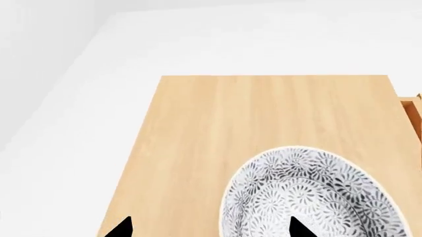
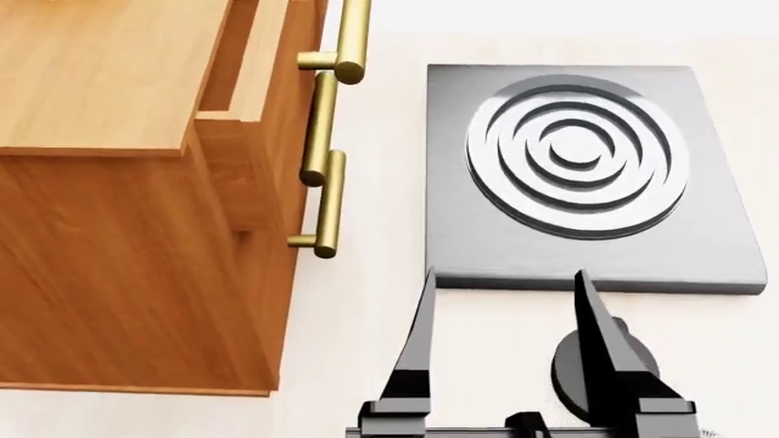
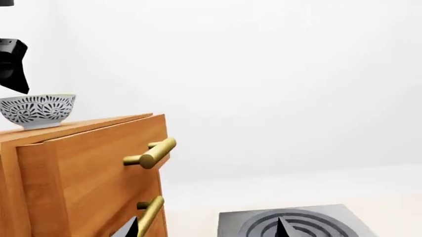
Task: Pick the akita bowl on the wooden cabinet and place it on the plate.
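A: Where is the bowl (image 3: 38, 110) sitting?

B: It is resting upright on top of the cabinet (image 3: 86, 168), near one edge of the top. In the left wrist view the bowl (image 1: 310, 195) is filling the lower part of the frame, its patterned inside showing, with bare wood stretching away beyond it.

A: And the left gripper (image 1: 209, 229)?

B: It is hanging over the cabinet top (image 1: 264, 118) with its jaws spread wide. One dark fingertip (image 1: 300, 228) is showing in front of the bowl's inside, the other (image 1: 122, 228) is off over bare wood (only the tips are in frame). Nothing is gripped. From the right wrist view a dark part of that arm (image 3: 13, 64) is hovering just above the bowl, apart from it.

A: The right gripper (image 2: 505, 301)?

B: It is reaching forward low in the head view, fingers parted with an open gap between them and holding nothing. Its tips are lying just at the near edge of the grey stove (image 2: 585, 178).

A: Anything beside the cabinet (image 2: 134, 210)?

B: Brass handles (image 2: 327, 164) are sticking out of its front, and the top drawer is standing slightly open. The stove is sitting nearby on the pale floor.

A: The plate?

B: No view is showing it.
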Robot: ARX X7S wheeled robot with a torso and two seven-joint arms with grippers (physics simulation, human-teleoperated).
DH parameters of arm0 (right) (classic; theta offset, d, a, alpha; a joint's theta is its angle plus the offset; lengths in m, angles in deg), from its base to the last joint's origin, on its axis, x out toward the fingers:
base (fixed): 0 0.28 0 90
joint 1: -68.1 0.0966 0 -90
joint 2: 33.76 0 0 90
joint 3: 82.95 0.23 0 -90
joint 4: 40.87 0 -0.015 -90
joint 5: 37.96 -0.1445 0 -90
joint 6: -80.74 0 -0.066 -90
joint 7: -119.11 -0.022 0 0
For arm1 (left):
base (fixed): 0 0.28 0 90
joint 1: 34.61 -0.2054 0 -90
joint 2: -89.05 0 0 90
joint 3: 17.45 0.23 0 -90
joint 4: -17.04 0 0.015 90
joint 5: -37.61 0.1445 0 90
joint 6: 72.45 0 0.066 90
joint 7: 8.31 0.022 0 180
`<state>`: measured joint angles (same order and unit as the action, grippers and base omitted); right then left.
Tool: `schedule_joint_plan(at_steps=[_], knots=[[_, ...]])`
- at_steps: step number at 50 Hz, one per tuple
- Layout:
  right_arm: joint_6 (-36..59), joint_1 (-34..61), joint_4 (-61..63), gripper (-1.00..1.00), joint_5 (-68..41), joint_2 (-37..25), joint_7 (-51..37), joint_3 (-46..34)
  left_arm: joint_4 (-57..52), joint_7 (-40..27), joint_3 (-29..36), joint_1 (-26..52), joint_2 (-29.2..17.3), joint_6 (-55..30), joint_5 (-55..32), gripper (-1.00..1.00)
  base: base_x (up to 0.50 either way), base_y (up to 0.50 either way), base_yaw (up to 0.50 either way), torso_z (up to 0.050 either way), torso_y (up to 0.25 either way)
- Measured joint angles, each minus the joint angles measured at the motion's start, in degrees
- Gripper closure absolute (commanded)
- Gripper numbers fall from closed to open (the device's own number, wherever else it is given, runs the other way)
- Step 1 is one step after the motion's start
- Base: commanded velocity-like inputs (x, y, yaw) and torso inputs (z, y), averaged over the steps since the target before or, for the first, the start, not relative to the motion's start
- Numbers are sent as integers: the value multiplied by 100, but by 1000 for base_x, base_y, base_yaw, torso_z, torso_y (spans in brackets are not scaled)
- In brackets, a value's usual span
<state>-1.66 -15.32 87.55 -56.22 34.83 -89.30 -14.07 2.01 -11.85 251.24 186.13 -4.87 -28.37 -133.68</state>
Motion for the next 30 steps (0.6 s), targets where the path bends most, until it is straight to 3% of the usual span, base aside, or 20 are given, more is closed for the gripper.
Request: schedule_joint_plan(at_steps=[28,29,30], knots=[[-77,3,-138,-100,-7,-10,-6,-51,2,17,-452,-350,-118,-111,-516,-100,0,0,0,0,0],[-82,4,-147,-100,-9,-9,-5,-52,2,5,-474,-364,-122,-100,-533,100,0,0,0,0,0],[-86,6,-157,-100,-11,-9,-4,-52,3,-19,-496,-377,-121,-84,-545,100,0,0,0,0,0]])
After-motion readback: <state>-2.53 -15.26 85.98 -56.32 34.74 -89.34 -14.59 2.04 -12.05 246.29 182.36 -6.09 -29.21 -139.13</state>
